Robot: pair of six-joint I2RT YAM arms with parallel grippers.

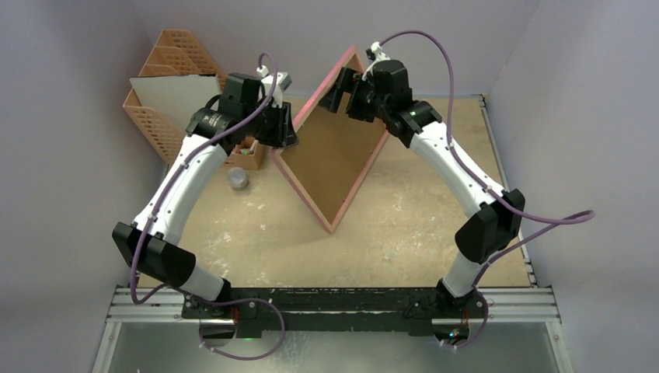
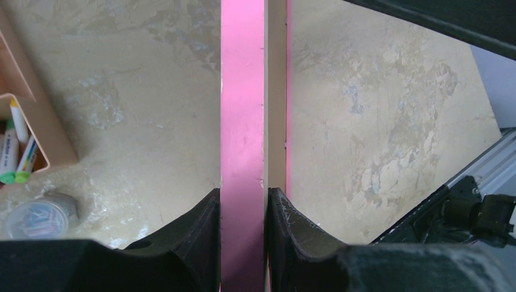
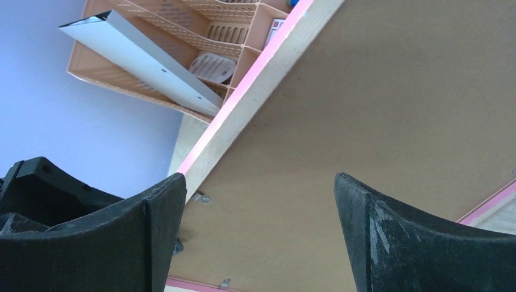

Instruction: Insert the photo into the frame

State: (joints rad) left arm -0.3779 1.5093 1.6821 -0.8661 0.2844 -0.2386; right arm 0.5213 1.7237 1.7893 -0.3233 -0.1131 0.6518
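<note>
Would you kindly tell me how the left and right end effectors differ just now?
The left end effector is shut on the frame's pink edge; the right end effector stands wide open. The left grips a side edge; the right faces the brown backing board near the top. Both are black and two-fingered.

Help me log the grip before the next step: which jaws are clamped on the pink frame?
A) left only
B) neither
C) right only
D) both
A: the left jaws pinch the pink edge of the frame, while the right jaws stand wide apart at its back, closed on nothing.
</note>
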